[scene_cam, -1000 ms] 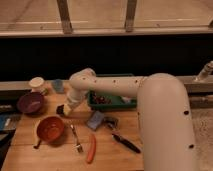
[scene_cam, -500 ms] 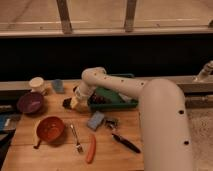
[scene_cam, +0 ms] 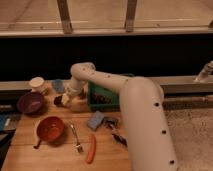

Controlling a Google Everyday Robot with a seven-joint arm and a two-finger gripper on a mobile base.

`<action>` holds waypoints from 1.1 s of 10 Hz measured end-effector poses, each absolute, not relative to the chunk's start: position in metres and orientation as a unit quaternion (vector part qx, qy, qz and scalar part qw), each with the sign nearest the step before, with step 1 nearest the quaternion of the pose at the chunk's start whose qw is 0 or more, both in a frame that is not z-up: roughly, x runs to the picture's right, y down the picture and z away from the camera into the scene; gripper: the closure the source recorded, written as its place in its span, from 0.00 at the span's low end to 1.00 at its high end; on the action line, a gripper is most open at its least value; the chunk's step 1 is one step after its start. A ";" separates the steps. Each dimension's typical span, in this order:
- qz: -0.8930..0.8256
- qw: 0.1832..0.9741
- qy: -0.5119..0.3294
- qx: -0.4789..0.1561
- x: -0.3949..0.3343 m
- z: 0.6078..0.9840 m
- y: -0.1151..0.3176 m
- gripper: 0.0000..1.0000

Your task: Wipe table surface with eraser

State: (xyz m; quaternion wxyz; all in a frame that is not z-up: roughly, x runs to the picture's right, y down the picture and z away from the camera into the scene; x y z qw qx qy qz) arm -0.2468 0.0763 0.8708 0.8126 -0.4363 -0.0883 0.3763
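The table surface [scene_cam: 57, 155] is a light-brown plank top at the lower left. My arm reaches in from the lower right, bends at the back and comes down to the gripper [scene_cam: 64, 100] at the table's back left, between the purple bowl and the green tray. A small black block, the eraser [scene_cam: 58, 101], shows at the gripper's left tip, above the tabletop. Whether the gripper holds it cannot be told.
A purple bowl [scene_cam: 30, 102], a cream cup [scene_cam: 36, 83] and a small blue cup [scene_cam: 57, 85] stand at the back left. A green tray [scene_cam: 102, 97] sits behind the arm. In front lie a red-brown pan [scene_cam: 50, 128], a fork [scene_cam: 75, 138], an orange stick [scene_cam: 91, 148], a blue-grey pad [scene_cam: 95, 120] and a black-handled tool [scene_cam: 118, 135].
The arm's elbow swung right, then back left. The gripper moved a little toward the back and then left, nearer the purple bowl. The other objects have not moved.
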 end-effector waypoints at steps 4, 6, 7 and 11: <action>0.324 0.833 -0.073 -0.442 -0.277 0.841 0.109 1.00; 0.330 0.829 -0.058 -0.447 -0.259 0.834 0.130 1.00; 0.338 0.826 -0.050 -0.449 -0.247 0.834 0.137 1.00; 0.374 0.814 -0.024 -0.443 -0.210 0.846 0.140 1.00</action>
